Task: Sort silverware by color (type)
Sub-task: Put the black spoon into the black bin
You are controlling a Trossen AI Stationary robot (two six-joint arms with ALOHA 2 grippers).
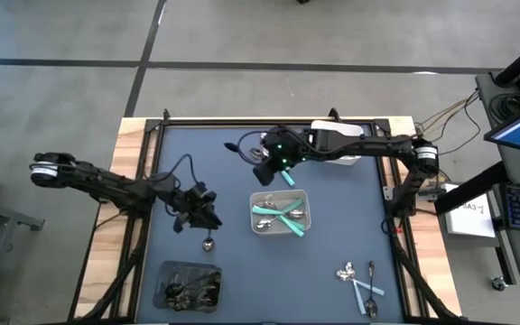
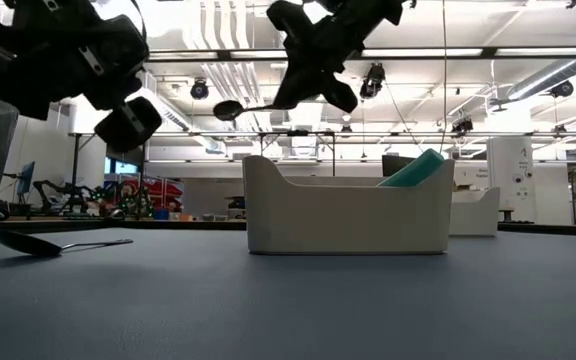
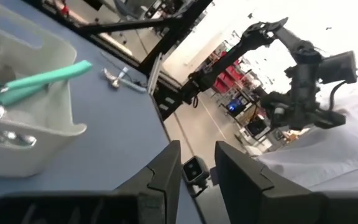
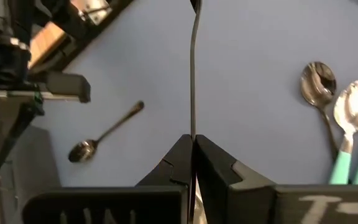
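Only the right wrist view shows the grip plainly: the right hand [image 4: 193,149] has its fingers pressed together on the thin handle of a black spoon [image 4: 193,74], which runs straight out from between them. In the low view that spoon [image 2: 230,109] hangs in the air above the bench [image 2: 288,300], its bowl pointing away from the hand [image 2: 313,70]. The high view places this hand [image 1: 269,167] over the far middle of the bench, just beyond the white tray [image 1: 279,213], which holds teal-handled pieces [image 1: 278,217]. A dark tray [image 1: 188,285] with dark silverware sits at the near left, and a few loose pieces [image 1: 359,280] lie at the near right. A silver spoon [image 1: 208,242] lies flat on the bench, just on the near side of the left hand [image 1: 201,212]. The left wrist view shows the left hand [image 3: 194,163] with its fingers slightly apart and nothing between them.
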